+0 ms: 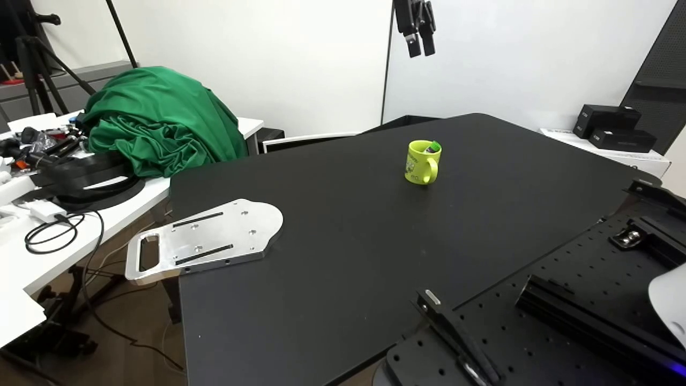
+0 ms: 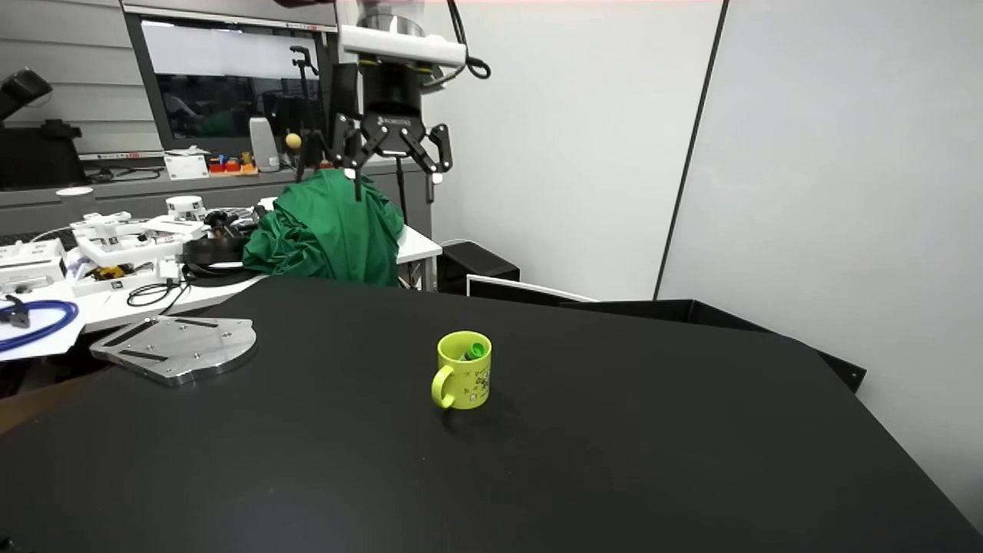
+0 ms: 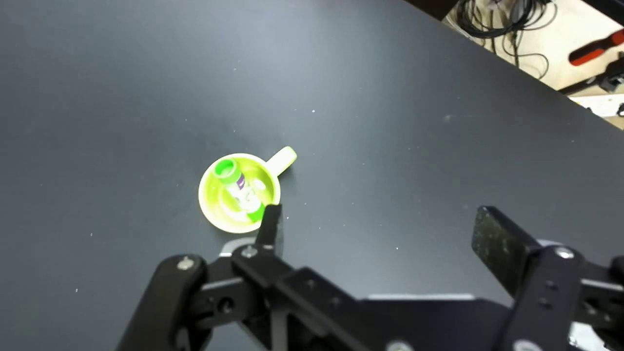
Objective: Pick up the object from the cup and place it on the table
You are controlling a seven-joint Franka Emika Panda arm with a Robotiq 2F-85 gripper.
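The object is a small slender tube with green ends, a pale middle and a purple mark (image 3: 240,189). It leans inside the lime-green cup (image 3: 206,197), and its green top shows at the rim in both exterior views (image 1: 434,146) (image 2: 476,351). The cup stands upright on the black table (image 1: 332,241), with its handle visible in both exterior views (image 1: 415,167) (image 2: 470,385). My gripper (image 2: 394,197) is open and empty, high above the table. In the wrist view the open jaws (image 3: 380,212) lie to the right of the cup, and the left finger overlaps the cup's lower right edge.
A silver metal plate with a handle slot (image 1: 220,236) lies at the table's edge, also seen in an exterior view (image 2: 192,352). A green cloth heap (image 1: 161,123) sits on a cluttered white bench (image 1: 123,212). Black boxes (image 1: 605,126) and a black perforated base (image 1: 568,300) border the table.
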